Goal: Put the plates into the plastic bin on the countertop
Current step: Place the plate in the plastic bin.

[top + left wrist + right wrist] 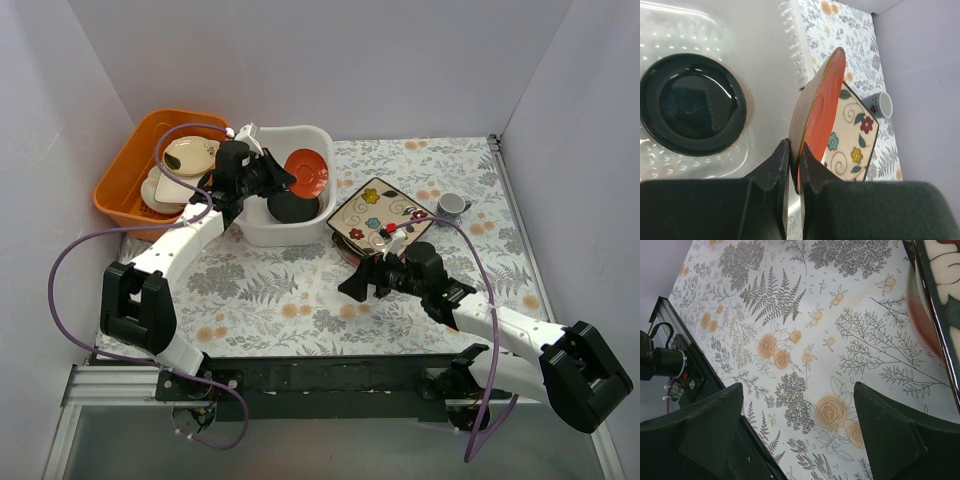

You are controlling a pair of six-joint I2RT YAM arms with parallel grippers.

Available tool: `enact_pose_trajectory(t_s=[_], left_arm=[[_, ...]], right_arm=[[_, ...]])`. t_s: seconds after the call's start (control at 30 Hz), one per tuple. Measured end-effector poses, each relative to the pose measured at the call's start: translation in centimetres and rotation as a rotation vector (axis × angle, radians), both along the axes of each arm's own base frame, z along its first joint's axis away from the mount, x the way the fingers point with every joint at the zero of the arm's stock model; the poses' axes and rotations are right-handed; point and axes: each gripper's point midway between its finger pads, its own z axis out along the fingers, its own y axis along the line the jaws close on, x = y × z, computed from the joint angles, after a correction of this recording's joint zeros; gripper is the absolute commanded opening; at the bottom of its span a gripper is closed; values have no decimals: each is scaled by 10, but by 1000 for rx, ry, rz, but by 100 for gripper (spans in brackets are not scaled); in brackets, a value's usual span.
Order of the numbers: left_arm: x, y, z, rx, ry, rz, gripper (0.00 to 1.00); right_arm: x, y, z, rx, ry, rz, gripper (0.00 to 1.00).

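The left gripper is clenched on the rim of the small red saucer. Its two black fingers are pressed close, with only the thin edge between them. The saucer is glossy, round and shallow, orange-red on the inner face and pale brown on the back. It stands on its edge and rises away from the fingertips, above the white plastic bin. The bin is smooth and a little translucent, with rounded corners and small raised dots on its floor. On that floor, to one side of the fingers, lies a small dark round plate, very shiny, with a raised ring. Beyond the saucer and outside the bin is the cream square plate, with a dark rim, painted red, yellow and blue flowers, and black curls. A small grey cup stands further on.

The right gripper is released and holds nothing, its broad matte black fingers spread wide. Under them is the countertop, a flat white surface printed with grey ferns and pale orange flowers. Ahead of these fingers, to one side, shows the dark glossy rim of the stack of plates, with a blurred reddish round edge beside it. Behind the left fingers, beside the bin, an orange plastic tub holds cream dishes
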Motion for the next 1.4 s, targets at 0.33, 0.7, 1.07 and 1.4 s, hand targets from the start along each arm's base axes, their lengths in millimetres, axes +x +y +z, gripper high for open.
enact_pose_trajectory(t_s=[0.33, 0.7, 1.07, 1.4], left_arm=[[35, 17, -18, 7, 81, 78, 0], [61, 25, -62, 63, 199, 102, 0], [59, 29, -107, 127, 317, 90, 0], [54, 33, -131, 172, 369, 83, 0]], right_arm=[[-3, 1, -11, -20, 31, 20, 98], [-2, 5, -14, -26, 48, 32, 98], [-4, 6, -15, -25, 57, 45, 98], [-5, 7, -21, -34, 76, 54, 97]])
